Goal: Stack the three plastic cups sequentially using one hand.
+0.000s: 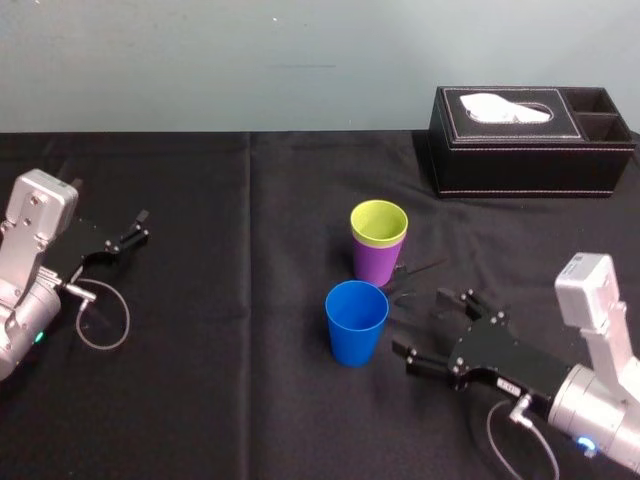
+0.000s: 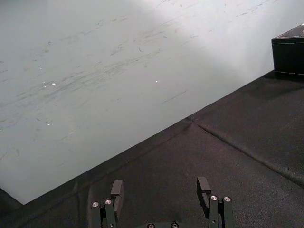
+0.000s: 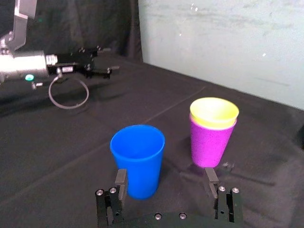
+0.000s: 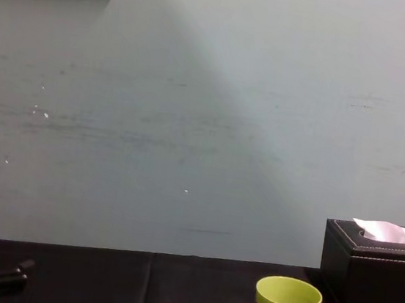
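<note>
Risk: right gripper, jaws spread, just beside blue cup; off-centre pinch tips it. Skewed insertion topples green cup nested in purple cup. Left gripper parked, jaws spread, desk left edge.

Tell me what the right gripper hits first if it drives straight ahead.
Probably the blue cup, nearest and in line with one finger of the right gripper. Its middle aims nearer the gap beside the purple cup, so contact may be glancing.
</note>
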Robot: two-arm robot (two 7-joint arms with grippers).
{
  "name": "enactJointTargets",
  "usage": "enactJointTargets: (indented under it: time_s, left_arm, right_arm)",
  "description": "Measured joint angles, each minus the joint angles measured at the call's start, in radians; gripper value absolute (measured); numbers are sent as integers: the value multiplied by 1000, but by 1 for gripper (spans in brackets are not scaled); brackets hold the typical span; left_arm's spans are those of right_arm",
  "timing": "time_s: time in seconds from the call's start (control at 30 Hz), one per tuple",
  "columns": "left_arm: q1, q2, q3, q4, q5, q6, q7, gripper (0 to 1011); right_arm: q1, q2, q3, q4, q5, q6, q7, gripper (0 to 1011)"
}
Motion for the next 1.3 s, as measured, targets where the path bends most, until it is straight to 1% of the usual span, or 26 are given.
enactJointTargets:
  time_s: [0.23,0.4,0.57,0.83,0.97,1.3]
  left_arm:
    - [0,0,0,0,0,0,0,1011]
    - [0,0,0,0,0,0,0,1011]
    - [0,0,0,0,0,0,0,1011]
    - [0,0,0,0,0,0,0,1011]
    - [0,0,0,0,0,0,0,1011]
    - [0,0,0,0,0,0,0,1011]
  right_arm:
    - [-2,-9,-19,25,-21,-7,18,1003]
    - [9,-21,-30,39,-30,-7,25,1003]
    - [29,-35,-41,52,-31,0,32,1003]
    - [72,-55,-71,81,-40,14,46,1003]
    - [97,-69,-87,98,-45,23,47,1003]
    - [144,-97,-113,131,-46,40,49,1003]
